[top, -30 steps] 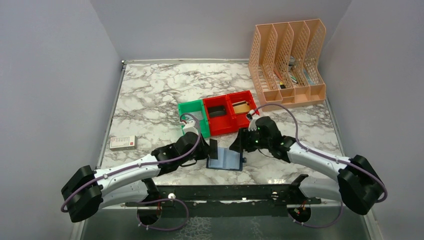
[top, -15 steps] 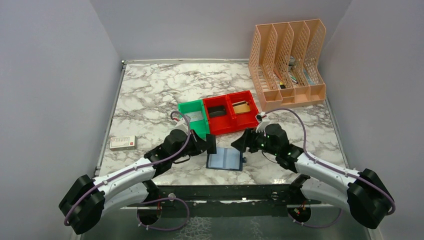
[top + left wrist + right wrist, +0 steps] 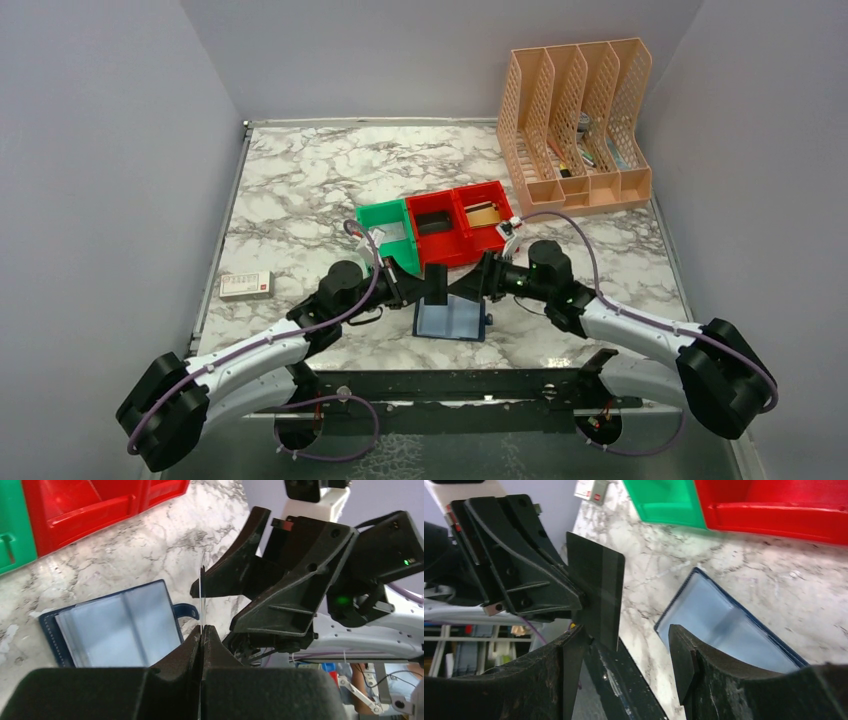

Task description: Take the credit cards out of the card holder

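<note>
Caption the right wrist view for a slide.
Mid-task: the left gripper pinches a dark card beside the open card holder on the marble table, the open right gripper close by.

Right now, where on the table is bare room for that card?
Bare marble lies between the back wall, green bin and file rack. Crowded: around the card holder, where left claw and right claw meet by the red bins.
</note>
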Action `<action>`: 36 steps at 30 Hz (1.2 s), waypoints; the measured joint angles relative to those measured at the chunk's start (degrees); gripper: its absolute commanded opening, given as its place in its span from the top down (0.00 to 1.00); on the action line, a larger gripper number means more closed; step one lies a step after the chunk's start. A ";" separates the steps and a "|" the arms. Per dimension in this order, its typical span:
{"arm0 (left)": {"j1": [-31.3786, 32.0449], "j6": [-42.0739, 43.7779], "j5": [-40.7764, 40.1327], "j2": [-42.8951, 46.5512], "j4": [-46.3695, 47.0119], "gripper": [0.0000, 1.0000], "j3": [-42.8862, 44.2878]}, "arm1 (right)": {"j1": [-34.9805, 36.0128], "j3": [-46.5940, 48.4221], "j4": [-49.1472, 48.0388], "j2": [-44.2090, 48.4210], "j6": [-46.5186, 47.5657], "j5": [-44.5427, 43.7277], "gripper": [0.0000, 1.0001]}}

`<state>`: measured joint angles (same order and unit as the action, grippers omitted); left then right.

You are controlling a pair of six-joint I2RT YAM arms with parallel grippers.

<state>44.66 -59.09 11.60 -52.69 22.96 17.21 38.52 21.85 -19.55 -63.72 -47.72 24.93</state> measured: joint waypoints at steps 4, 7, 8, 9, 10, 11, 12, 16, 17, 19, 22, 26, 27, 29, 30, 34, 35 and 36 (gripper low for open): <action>0.00 -0.50 1.31 0.44 2.36 1.00 -0.31 | -0.92 -0.07 -5.40 -1.77 -2.21 4.68 0.42; -0.04 -0.79 2.54 0.81 3.78 1.00 -0.33 | -2.05 -0.13 -9.62 -3.15 -4.22 7.91 0.49; -0.04 -0.87 2.95 0.87 4.26 1.00 -0.33 | -2.49 -0.26 -11.02 -3.58 -4.87 8.87 0.54; -0.04 -1.03 3.37 0.90 4.79 1.00 -0.33 | -2.95 -0.44 -12.46 -4.02 -5.62 9.77 0.56; -0.04 -1.16 3.72 0.94 5.20 1.00 -0.33 | -3.43 -0.72 -13.94 -4.48 -6.21 10.82 0.58; -0.04 -1.27 4.02 0.94 5.42 1.00 -0.33 | -3.85 -1.03 -15.45 -4.94 -6.95 11.82 0.60; -0.04 -1.49 4.39 0.94 5.84 1.00 -0.33 | -4.28 -1.36 -17.03 -5.44 -7.72 12.87 0.61; -0.04 -1.99 5.46 0.96 6.95 1.00 -0.33 | -5.16 -1.77 -22.29 -7.54 -10.14 16.76 0.67; -0.04 -2.12 5.75 0.96 7.32 1.00 -0.33 | -5.22 -1.77 -23.85 -7.93 -10.78 17.75 0.69; -0.04 -2.40 6.32 0.94 8.13 1.00 -0.33 | -5.22 -1.77 -26.16 -8.39 -11.56 19.23 0.74; -0.04 -2.99 7.23 0.87 9.35 1.00 -0.33 | -5.22 -1.77 -29.90 -9.44 -12.98 21.38 0.79; -0.04 -3.43 7.96 0.79 10.71 1.00 -0.33 | -5.22 -1.79 -33.86 -11.15 -14.78 23.45 0.84; -0.04 -3.52 8.15 0.79 11.10 1.00 -0.33 | -5.25 -1.79 -34.75 -11.52 -15.23 23.89 0.86; -0.04 -3.61 8.50 0.79 11.52 1.00 -0.33 | -5.27 -1.99 -36.26 -11.76 -16.09 24.33 0.90; -0.04 -3.63 8.66 0.79 11.67 1.00 -0.33 | -5.27 -2.14 -36.85 -11.76 -16.37 24.48 0.93; -0.04 -3.61 9.16 0.79 12.04 1.00 -0.33 | -5.35 -2.71 -39.15 -11.80 -17.38 25.24 0.99; -0.04 -3.58 9.42 0.79 12.17 1.00 -0.33 | -5.38 -2.75 -39.71 -11.82 -17.68 25.57 0.99; -0.04 -3.56 9.70 0.79 12.37 1.00 -0.33 | -5.46 -2.75 -40.26 -11.89 -17.84 25.86 0.99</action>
<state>44.62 -62.65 21.30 -51.90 35.33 16.88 33.06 19.09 -59.81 -75.61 -65.56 50.78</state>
